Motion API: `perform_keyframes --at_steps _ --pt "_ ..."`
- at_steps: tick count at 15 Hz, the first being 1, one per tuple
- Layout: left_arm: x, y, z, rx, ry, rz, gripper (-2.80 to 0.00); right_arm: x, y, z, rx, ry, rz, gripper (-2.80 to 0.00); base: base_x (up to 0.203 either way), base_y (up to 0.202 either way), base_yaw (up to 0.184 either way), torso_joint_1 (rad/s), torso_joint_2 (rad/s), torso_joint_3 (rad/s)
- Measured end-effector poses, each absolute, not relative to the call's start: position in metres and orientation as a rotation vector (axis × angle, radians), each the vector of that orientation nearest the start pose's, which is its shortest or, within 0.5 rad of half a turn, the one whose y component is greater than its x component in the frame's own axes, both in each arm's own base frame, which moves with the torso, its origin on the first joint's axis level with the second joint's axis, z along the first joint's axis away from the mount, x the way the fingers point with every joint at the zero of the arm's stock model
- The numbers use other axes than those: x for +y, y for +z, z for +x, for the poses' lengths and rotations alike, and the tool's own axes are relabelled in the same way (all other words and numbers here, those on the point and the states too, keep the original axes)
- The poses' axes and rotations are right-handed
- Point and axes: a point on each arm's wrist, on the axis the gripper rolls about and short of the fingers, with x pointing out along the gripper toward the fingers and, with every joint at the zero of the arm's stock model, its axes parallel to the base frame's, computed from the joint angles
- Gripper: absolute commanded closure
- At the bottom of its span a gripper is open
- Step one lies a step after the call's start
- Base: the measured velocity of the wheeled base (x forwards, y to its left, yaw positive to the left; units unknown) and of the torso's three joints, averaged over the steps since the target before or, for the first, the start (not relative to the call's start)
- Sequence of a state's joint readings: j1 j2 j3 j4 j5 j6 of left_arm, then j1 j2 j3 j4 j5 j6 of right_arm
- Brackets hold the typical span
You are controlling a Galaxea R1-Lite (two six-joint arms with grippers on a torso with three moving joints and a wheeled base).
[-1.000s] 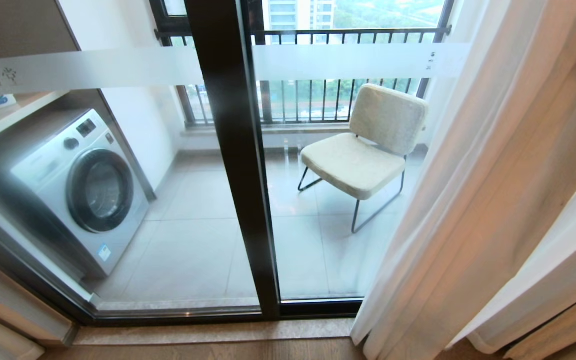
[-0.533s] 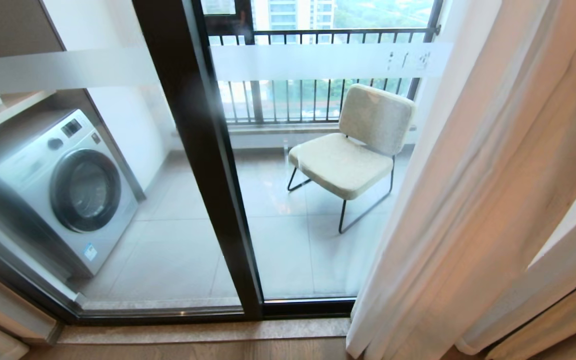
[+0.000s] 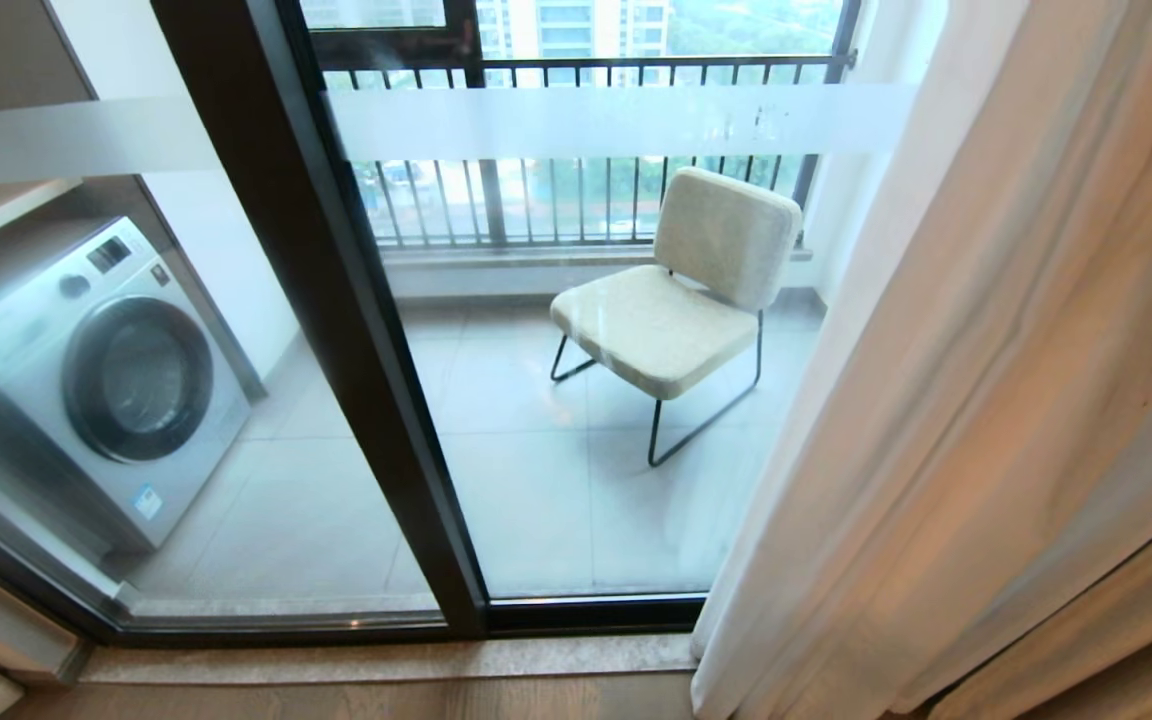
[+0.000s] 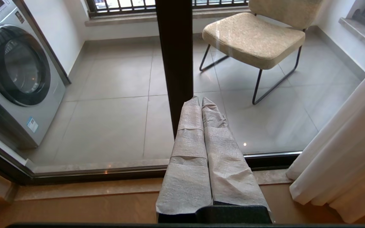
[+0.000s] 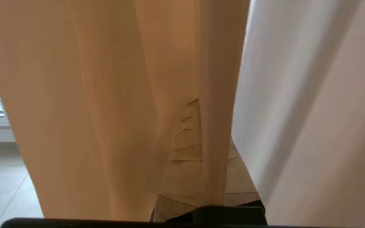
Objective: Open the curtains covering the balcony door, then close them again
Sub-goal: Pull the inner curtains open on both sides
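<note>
We see the balcony door mostly uncovered: its glass panels and dark frame stand bare, with the washing machine and the chair visible beyond on the balcony tiles. The curtains hang bunched at the side where our right arm works, their hem reaching the wooden floor just inside the sill.

Our right gripper sits buried in the folds. Its paper-wrapped fingers are pressed together, with beige pleats draped over and around them and the sheer white layer just beside them. We cannot tell whether any cloth is pinched between the fingers or whether they simply push against the fabric from within the fold. We judge that being lodged in the pleats is what lets the arm drag the heavy drape along its rail without needing a firm pinch.

Our left gripper is parked low, its fingers closed on nothing, pointing at the door's central post with the curtain hem well off to one side of them. It seems kept clear so it cannot snag the fabric.

By our reckoning the opening half looks done or nearly so; drawing the curtains back across the glass remains.
</note>
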State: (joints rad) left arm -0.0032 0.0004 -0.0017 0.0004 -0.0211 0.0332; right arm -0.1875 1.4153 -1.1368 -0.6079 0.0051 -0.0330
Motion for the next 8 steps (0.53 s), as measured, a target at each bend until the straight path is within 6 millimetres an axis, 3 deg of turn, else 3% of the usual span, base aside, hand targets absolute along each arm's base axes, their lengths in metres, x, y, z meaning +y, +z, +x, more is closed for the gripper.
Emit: perform_keyframes --at_steps 8 --pt "-0.0004 0.0759 -0.0229 -0.001 -0.024 0.032 0.0 -0.0543 0.3513 0.2375 -0.309 -0.222 -0.069 0.0 0.0 -0.191 0.0 0.003 0.0 0.004"
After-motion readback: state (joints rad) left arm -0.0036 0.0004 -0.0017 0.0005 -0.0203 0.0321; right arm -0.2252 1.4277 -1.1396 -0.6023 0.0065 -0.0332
